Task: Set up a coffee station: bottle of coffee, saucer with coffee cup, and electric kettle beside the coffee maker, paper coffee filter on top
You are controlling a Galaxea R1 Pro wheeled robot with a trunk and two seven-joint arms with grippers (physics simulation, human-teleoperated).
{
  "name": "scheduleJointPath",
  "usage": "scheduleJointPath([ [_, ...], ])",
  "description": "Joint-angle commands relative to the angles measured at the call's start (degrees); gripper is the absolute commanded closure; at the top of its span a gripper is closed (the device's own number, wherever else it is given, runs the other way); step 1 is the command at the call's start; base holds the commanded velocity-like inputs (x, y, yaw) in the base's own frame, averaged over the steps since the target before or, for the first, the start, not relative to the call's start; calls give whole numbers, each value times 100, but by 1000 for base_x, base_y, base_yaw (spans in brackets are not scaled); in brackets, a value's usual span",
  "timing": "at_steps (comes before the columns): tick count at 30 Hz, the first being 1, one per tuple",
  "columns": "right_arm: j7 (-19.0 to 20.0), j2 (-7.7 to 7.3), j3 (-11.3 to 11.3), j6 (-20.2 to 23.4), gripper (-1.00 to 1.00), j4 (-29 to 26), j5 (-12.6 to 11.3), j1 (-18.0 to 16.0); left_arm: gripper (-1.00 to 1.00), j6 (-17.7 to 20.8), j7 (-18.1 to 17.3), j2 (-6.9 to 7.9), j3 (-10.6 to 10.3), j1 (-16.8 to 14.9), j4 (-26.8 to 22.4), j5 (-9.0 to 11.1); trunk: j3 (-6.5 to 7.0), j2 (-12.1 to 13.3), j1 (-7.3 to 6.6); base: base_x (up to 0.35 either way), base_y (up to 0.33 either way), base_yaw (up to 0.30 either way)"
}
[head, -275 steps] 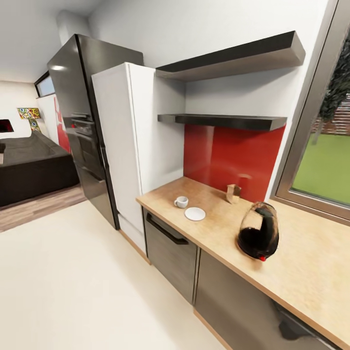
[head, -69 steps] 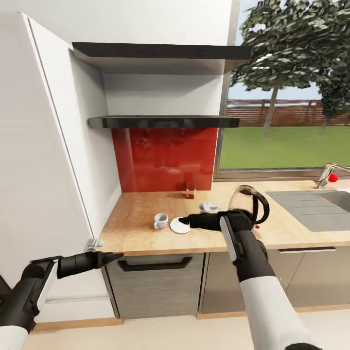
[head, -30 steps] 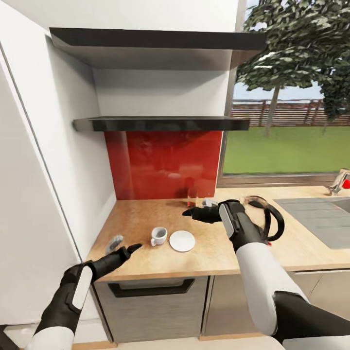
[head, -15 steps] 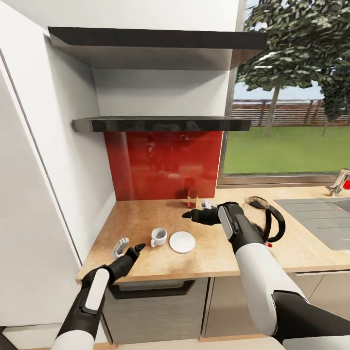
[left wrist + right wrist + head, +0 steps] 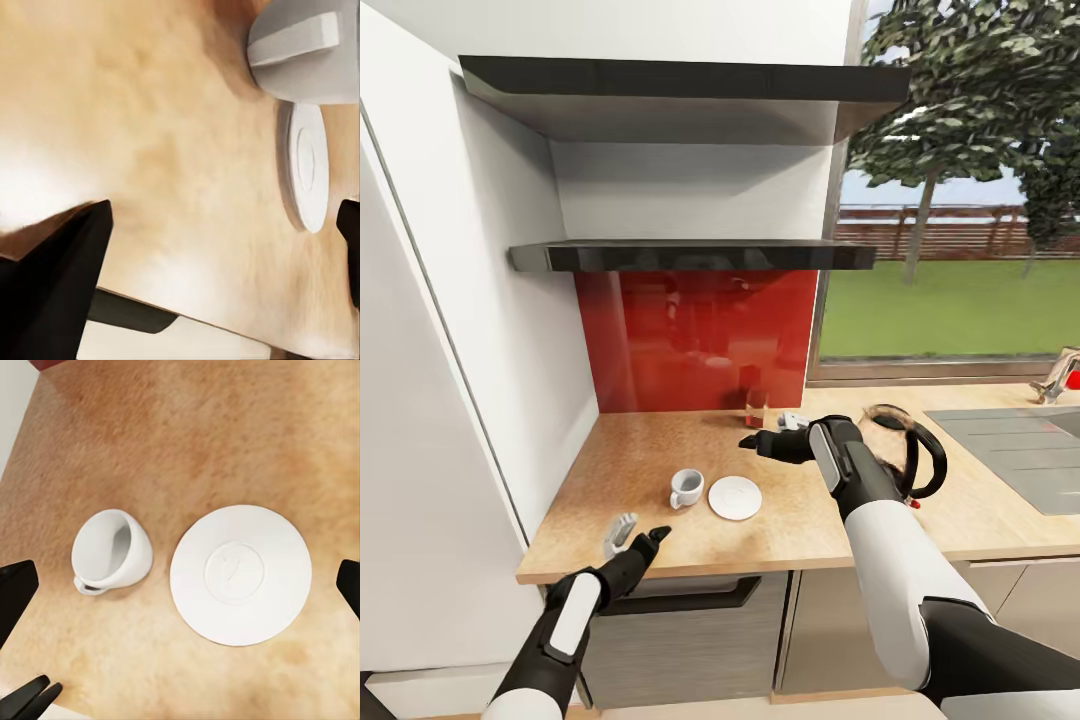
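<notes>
Head view: left gripper (image 5: 635, 536) is sitting nearest, at the front lip of the kitchen countertop (image 5: 660, 450), fingers spread and holding nothing; over the last second it has been sliding toward the counter's front edge and slightly right, the coffee cup (image 5: 685, 488) standing just beyond it, with the saucer (image 5: 735, 497) right beside the cup, apart, not touching. Right gripper (image 5: 765, 440) is hovering further back over the counter, spread wide too, empty, and has barely been moving, while its wrist camera is looking straight down on cup (image 5: 111, 551) and saucer (image 5: 240, 574). Judging from this, the left arm is lining up to take the cup, so cup-on-saucer is not done yet. Electric kettle (image 5: 905, 460) is standing behind the right forearm, partly hidden. A small red-brown item is sitting by the red backsplash (image 5: 695, 335), too small to tell what it is. Surface is light wood grain over grey cabinet fronts; above are two dark shelves (image 5: 690, 255), and a window to the right is showing lawn and trees.
</notes>
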Motion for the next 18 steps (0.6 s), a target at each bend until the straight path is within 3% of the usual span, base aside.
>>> scheduleJointPath([
  [1,6,6,-28,28,-100,-3,-7,-5,-100,49,-13,-8,2,-4,1,-3,-12,-10,4,0,0,0],
  [7,10,6,-28,28,-100,33,-22,-5,-100,14,-14,-8,-238,-4,5,331,-12,-10,4,16,-69,0],
  [10,10,6,-21,22,-100,105,-92,-5,-100,10,-14,-8,-384,-4,2,384,-12,-10,4,101,-182,0],
  [18,17,6,-20,-104,-100,398,-130,-5,-100,9,-40,-8,-428,-4,0,497,-12,-10,4,58,-23,0],
])
